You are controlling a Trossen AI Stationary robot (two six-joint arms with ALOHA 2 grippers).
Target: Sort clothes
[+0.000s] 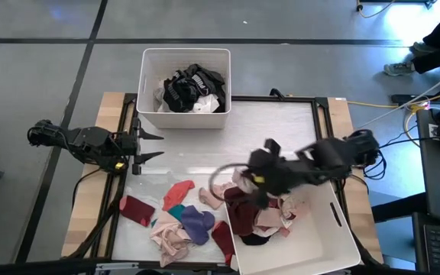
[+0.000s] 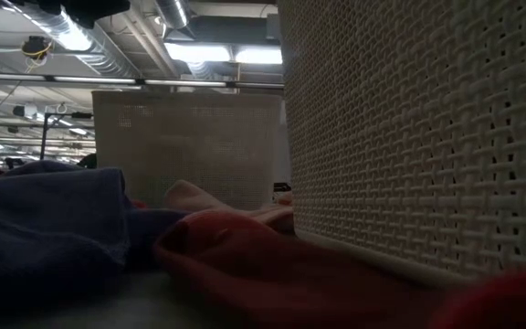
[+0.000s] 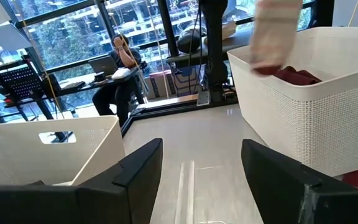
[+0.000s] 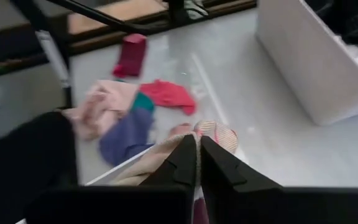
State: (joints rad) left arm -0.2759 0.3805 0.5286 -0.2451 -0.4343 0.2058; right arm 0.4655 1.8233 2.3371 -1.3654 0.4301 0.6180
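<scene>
Sorting looks partly done, judging by how the garments lie. Seen from above, the bin at upper centre (image 1: pixel 186 59) already holds dark and white pieces (image 1: pixel 191 88), and the tilted bin at lower right (image 1: pixel 334 241) holds maroon and pink ones (image 1: pixel 260 218). A loose pile (image 1: pixel 180 221) of red, teal, purple, pink and maroon clothes lies on the tabletop (image 1: pixel 273 130) at lower centre, so a good share is left to sort.

The right gripper (image 1: pixel 260 181) hangs over the far-left corner of the lower-right bin. Its fingers are pinched shut on a pale striped pinkish garment (image 4: pixel 219 135), which the right wrist view shows just past the fingertips (image 4: pixel 188 155), above the bin's edge. My guess is that this piece is about to go into that bin with the other warm colours.

The left gripper (image 1: pixel 145 145) waits at the left edge of the tabletop, level with the middle of the frame. Its fingers (image 3: pixel 138 168) are about half open and hold nothing, pointing across the bare surface between the two bins.
</scene>
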